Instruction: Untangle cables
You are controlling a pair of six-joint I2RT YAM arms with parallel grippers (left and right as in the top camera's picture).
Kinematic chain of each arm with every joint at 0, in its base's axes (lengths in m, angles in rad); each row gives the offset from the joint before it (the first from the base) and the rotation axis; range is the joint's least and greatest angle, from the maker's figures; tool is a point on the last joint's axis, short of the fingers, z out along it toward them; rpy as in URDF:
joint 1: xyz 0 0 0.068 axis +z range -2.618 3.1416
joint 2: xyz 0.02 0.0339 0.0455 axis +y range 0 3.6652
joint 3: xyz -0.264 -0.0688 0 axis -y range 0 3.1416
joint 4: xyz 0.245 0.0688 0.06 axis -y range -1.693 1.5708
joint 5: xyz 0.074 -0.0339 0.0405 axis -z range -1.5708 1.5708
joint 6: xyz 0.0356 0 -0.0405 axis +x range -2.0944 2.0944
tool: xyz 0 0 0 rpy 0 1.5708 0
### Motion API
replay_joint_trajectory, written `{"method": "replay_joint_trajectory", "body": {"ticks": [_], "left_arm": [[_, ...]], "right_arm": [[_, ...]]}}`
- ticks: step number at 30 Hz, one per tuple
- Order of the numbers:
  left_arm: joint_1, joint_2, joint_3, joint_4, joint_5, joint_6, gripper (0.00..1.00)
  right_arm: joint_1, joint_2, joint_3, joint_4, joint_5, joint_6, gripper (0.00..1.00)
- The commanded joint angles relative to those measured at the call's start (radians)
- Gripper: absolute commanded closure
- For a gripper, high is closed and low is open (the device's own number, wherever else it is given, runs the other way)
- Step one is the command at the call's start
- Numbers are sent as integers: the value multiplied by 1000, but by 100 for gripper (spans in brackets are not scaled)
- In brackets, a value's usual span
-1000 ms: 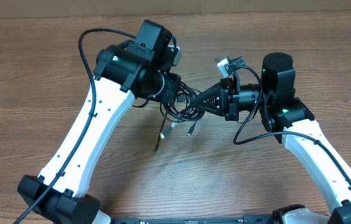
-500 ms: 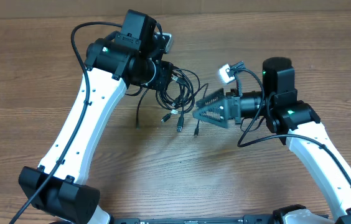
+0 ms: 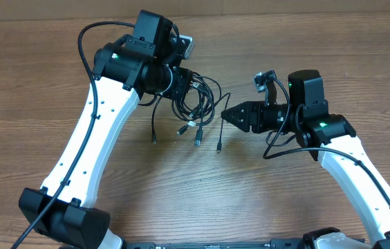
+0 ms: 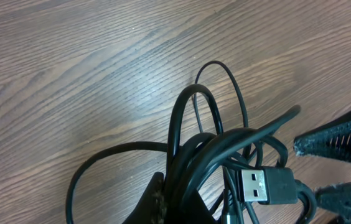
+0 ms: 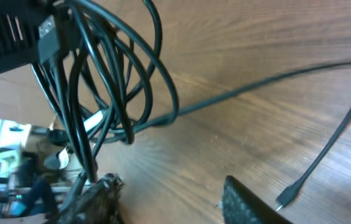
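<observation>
The cables (image 3: 199, 104) are a bundle of thin black cords hanging from my left gripper (image 3: 180, 84), which is shut on them above the table. Several plug ends dangle near the wood (image 3: 198, 141). In the left wrist view the looped cords (image 4: 225, 140) and a USB plug (image 4: 259, 185) fill the space at my left gripper (image 4: 182, 208). My right gripper (image 3: 225, 116) is open and empty, just right of the bundle. In the right wrist view my right gripper (image 5: 169, 202) stands with its jaws wide apart, the loops (image 5: 110, 81) hang to the upper left, and one cord runs right to a small plug (image 5: 285, 196).
The wooden table (image 3: 285, 194) lies under both arms. Thick black arm cables (image 3: 88, 48) run along the left arm, and another (image 3: 278, 142) loops by the right arm. My right gripper's fingers (image 4: 343, 140) show at the right edge of the left wrist view.
My left gripper has kept the bundle at nearly the same place. My right gripper has let go of the cords, drawn back right and turned about its axis.
</observation>
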Motion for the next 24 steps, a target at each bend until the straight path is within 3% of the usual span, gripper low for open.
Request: {"method": "replay_joint_trajectory", "body": {"ticks": [1, 8, 17, 20, 24], "left_arm": [[-19, -33, -6, 3, 20, -11, 96], [-81, -30, -7, 3, -18, -11, 96], [-107, -26, -8, -16, -248, -47, 96], [-106, -24, -8, -26, -323, -88, 96], [-108, -24, -8, -17, -293, -94, 96]], "right_arm": [[10, -16, 35, -5, 82, -11, 43], [92, -16, 132, -111, 288, -69, 43], [138, -17, 196, -177, 422, -144, 42], [138, -17, 201, -210, 489, -144, 36], [139, -17, 201, -212, 433, -155, 28]]}}
